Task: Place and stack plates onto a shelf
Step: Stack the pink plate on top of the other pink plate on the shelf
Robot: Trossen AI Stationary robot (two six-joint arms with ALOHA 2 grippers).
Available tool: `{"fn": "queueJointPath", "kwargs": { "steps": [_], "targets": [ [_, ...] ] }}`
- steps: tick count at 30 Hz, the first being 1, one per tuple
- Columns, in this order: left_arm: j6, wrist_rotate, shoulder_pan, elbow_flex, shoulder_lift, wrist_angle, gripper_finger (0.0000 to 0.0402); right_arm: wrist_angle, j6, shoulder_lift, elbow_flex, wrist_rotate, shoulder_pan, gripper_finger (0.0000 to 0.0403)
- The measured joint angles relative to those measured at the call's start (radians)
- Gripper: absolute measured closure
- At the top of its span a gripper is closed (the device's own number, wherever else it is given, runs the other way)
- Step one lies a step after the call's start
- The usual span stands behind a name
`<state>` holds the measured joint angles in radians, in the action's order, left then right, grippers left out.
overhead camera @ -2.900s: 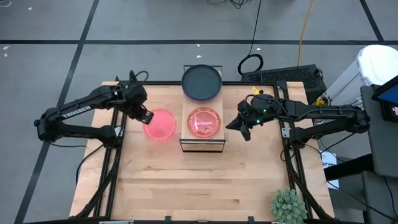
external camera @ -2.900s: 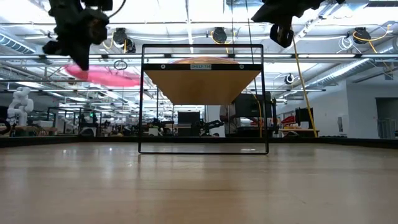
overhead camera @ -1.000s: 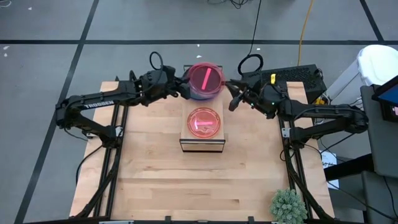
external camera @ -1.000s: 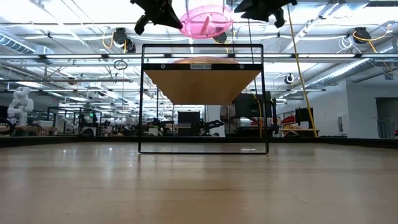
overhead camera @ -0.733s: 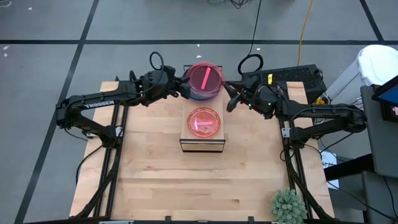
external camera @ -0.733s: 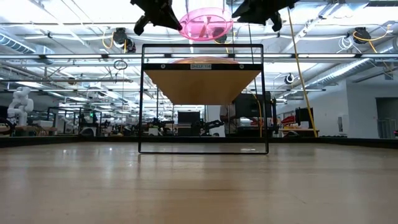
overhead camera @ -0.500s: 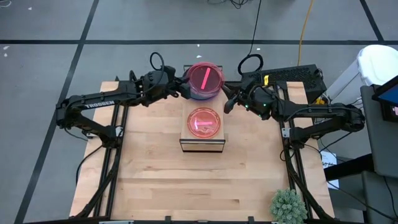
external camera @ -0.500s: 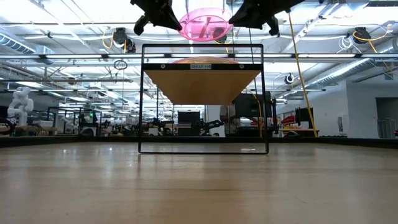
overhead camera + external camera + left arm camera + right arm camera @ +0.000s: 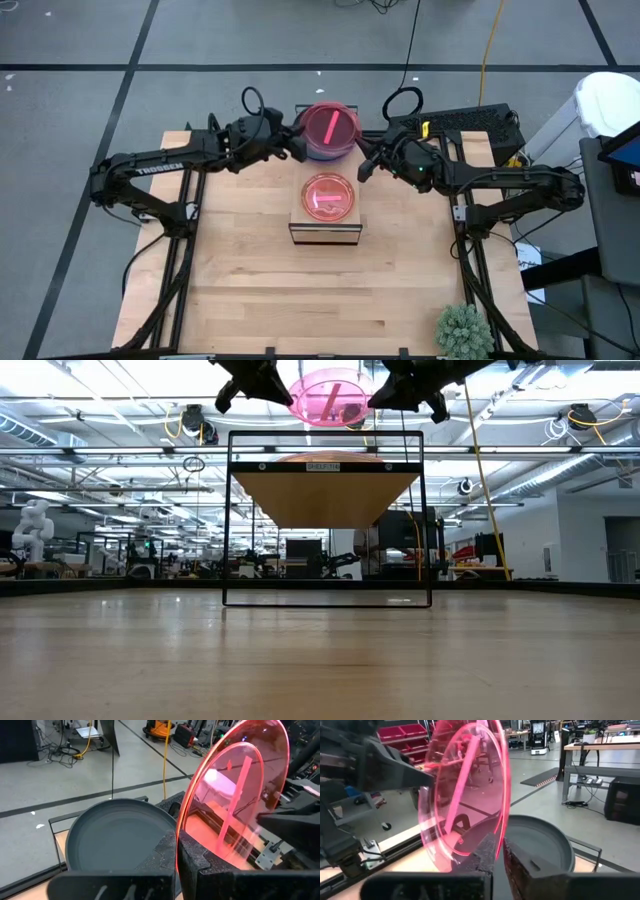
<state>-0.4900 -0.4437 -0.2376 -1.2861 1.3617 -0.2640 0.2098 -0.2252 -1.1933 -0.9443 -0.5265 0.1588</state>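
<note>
Overhead, both grippers, left (image 9: 293, 150) and right (image 9: 364, 168), pinch opposite edges of a pink plate (image 9: 329, 127) held above the dark plate (image 9: 117, 836), twelve o'clock of the shelf (image 9: 325, 228).

Grey floor (image 9: 90, 40) crossed by dark lines; bright ceiling lights (image 9: 130, 375) over a cluttered workshop hall

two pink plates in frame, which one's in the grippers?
The rear pink plate, held above the dark plate between left gripper and right gripper. The other pink plate lies on the shelf.
</note>
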Motion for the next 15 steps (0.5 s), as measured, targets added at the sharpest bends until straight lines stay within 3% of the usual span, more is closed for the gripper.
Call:
{"fn": "queueJointPath", "kwargs": {
  "steps": [15],
  "targets": [
    [0.017,-0.032,0.035,0.000,0.000,0.013,0.0400,-0.005,-0.029,0.000,0.000,-0.002,0.019,0.0402]
  ]
}}
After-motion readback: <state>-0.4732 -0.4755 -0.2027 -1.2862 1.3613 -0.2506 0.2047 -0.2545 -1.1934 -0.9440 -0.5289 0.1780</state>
